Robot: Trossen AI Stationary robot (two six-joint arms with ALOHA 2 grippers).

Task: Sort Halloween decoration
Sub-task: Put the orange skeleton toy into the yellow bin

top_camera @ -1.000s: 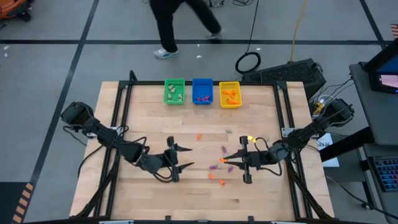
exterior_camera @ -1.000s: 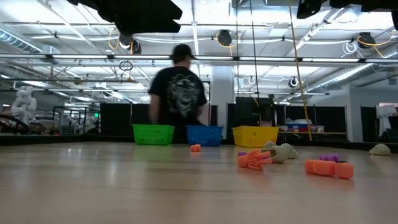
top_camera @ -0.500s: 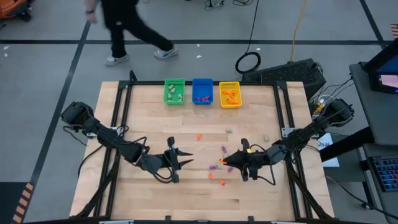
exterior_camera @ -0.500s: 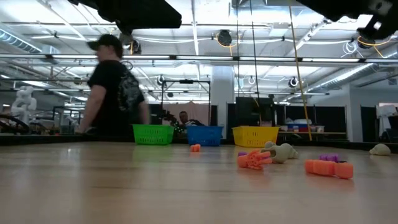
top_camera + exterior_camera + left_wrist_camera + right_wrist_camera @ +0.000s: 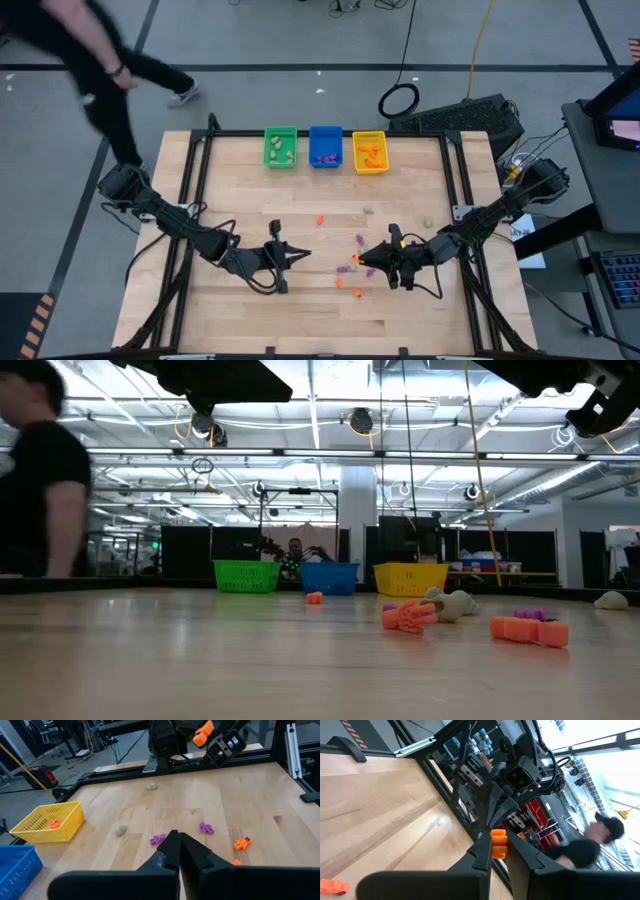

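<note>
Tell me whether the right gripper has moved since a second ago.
Yes. The right gripper, clamping an orange trinket, rolled at the wrist, staying over mid-table.

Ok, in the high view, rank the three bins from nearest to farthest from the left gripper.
From the left gripper, shut and empty at mid-table:
1. Green bin, nearest, at the left end of the row on the far edge.
2. Blue bin, the middle one.
3. Yellow bin, farthest, at the right end.

Green bin (image 5: 280,147), blue bin (image 5: 325,146), yellow bin (image 5: 369,152) at the table's far edge; a person (image 5: 95,60) beyond.
</note>
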